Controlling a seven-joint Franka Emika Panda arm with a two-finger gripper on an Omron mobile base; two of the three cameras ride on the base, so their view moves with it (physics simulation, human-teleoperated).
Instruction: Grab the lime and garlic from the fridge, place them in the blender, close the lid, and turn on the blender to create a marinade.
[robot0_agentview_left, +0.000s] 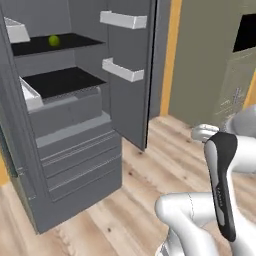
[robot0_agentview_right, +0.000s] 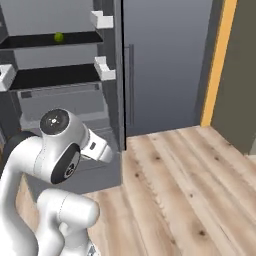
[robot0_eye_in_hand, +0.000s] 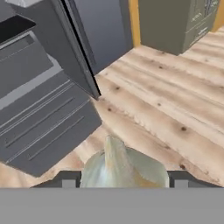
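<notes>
The fridge is seen with its door swung open, white bins fixed to the door's inner face and black shelves inside. The lime is found on the upper black shelf, toward its front, well apart from the arm. In the hand view, the end effector is clenched on the garlic, a pale bulb whose pointed tip rises between the two dark fingers. The garlic is held above the wooden floor, just outside the fridge's lower drawers. An orange wall strip and an olive cabinet are seen beside the fridge.
</notes>
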